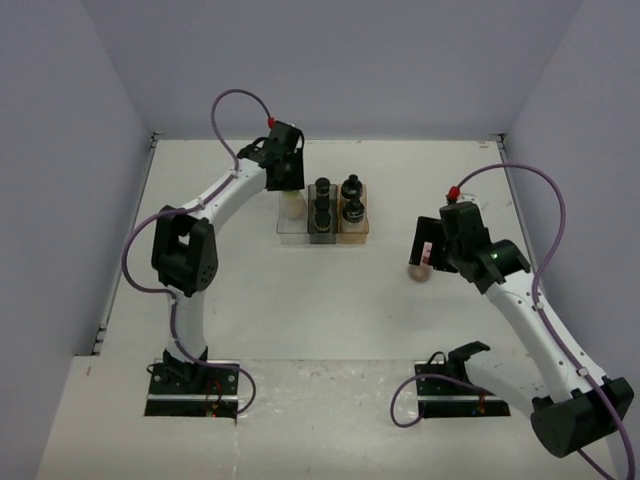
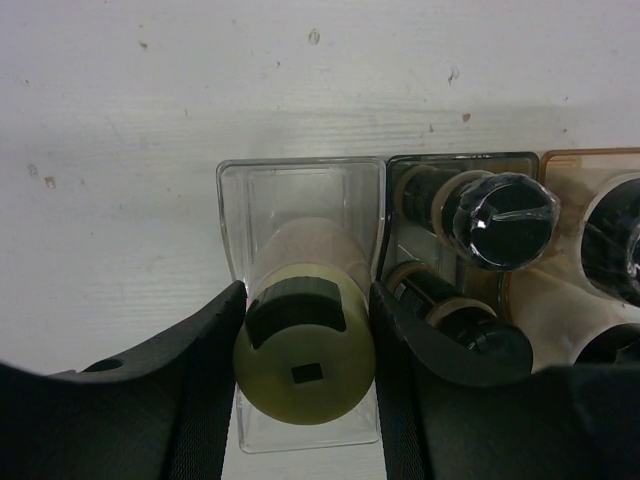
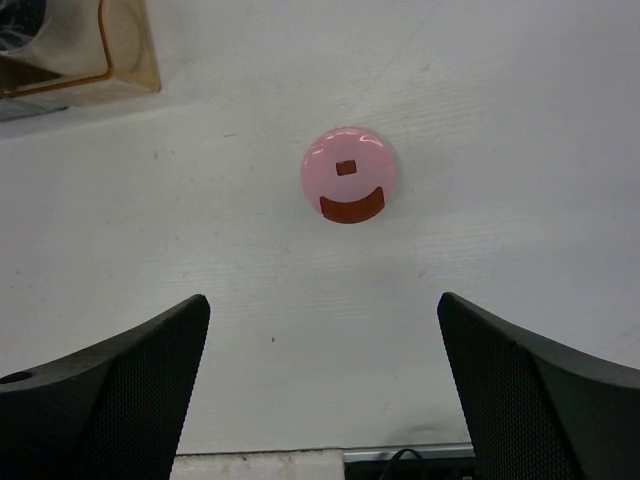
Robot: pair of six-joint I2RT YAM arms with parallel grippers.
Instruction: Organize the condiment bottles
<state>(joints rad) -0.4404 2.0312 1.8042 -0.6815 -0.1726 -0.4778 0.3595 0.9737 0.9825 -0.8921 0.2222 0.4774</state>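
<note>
My left gripper (image 2: 307,300) is shut on the yellow-green-capped bottle (image 2: 305,360), which stands in the clear left compartment of the tray (image 2: 232,215). From above, this gripper (image 1: 288,185) sits over the pale bottle (image 1: 292,206). Black-capped bottles (image 1: 322,190) stand in the grey and tan compartments; one black cap (image 2: 497,220) is close to my right finger. The pink-capped bottle (image 3: 350,175) stands upright on the table, apart from the tray. My right gripper (image 3: 322,300) is wide open and empty above it, the bottle ahead of the fingertips. In the top view, the right gripper (image 1: 422,250) hovers by that bottle (image 1: 420,271).
The three-part tray (image 1: 284,228) stands at the middle back of the white table. Its tan corner (image 3: 120,80) shows at the upper left of the right wrist view. Grey walls close in the table on three sides.
</note>
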